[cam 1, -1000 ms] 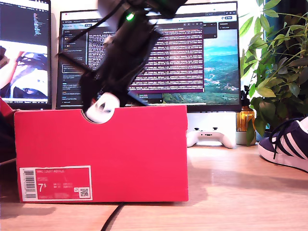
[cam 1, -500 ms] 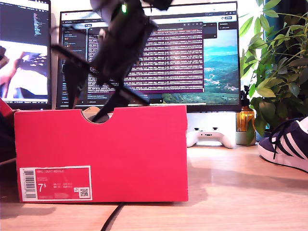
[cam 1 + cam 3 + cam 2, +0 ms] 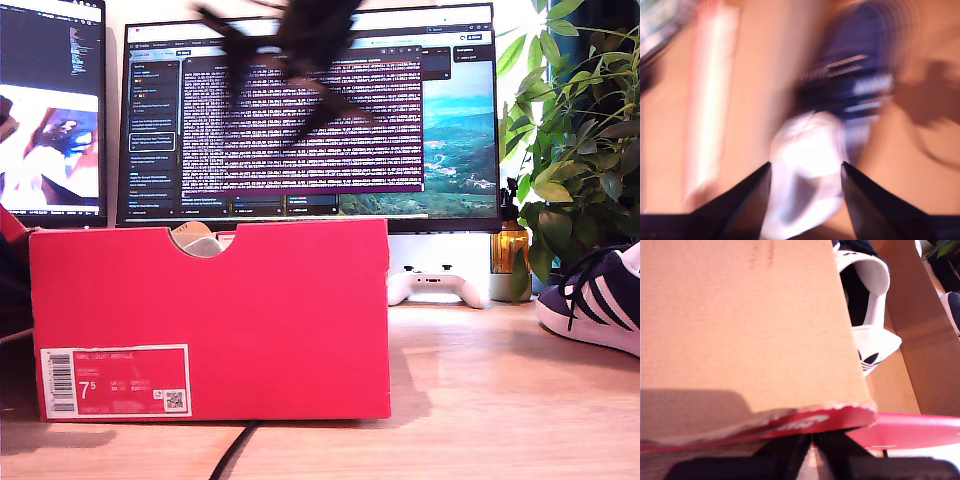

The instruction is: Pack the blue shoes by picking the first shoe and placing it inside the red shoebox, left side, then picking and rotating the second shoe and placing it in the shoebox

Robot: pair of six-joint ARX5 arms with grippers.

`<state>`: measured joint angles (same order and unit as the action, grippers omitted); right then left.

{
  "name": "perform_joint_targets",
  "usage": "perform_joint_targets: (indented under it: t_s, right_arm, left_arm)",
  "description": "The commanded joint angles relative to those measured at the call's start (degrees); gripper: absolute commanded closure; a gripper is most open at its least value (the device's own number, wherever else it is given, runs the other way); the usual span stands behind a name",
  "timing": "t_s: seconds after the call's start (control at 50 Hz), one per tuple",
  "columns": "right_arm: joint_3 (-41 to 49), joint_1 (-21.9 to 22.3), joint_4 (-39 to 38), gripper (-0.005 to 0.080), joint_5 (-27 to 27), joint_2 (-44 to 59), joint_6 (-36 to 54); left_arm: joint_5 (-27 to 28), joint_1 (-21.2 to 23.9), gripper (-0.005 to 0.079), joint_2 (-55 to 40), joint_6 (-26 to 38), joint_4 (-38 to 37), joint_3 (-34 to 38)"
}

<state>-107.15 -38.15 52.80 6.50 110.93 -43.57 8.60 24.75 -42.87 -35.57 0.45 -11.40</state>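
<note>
One navy suede sneaker [image 3: 867, 315] lies inside the bright red cardboard shoebox [image 3: 260, 320], its white heel toward the notch – our second tool [image 3: 805, 175] hovers spread above it, our first [image 3: 812, 440] pinches the box's flap

My first gripper [image 3: 812, 442] had its two dark fingers pressed together. My second gripper [image 3: 805, 192] held its black fingers spread apart. In the exterior view, a blurred black arm [image 3: 300, 50] hung high.
</note>
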Motion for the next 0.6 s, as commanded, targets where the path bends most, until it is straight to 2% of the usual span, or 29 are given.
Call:
perform_joint_targets:
  t_s: [0.0,0.18,0.36,0.58]
  right_arm:
    - [0.3,1.5,3.0,0.0333,-3.4,0.1,-4.9]
    - [0.3,4.6,14.6,0.0334,-16.2,0.1,-16.8]
    - [0.3,7.0,25.4,0.0334,-24.5,0.1,-25.5]
    - [0.4,9.1,25.5,0.0248,-25.9,-1.8,-25.4]
  left_arm:
    - [-0.1,0.2,0.0762,0.0,0.0,0.5,-0.3]
    - [-0.1,0.2,0.0762,0.0,0.0,0.5,-0.3]
    - [-0.1,0.2,0.0762,0.0,0.0,0.5,-0.3]
    - [-0.1,0.2,0.0762,0.0,0.0,0.5,-0.3]
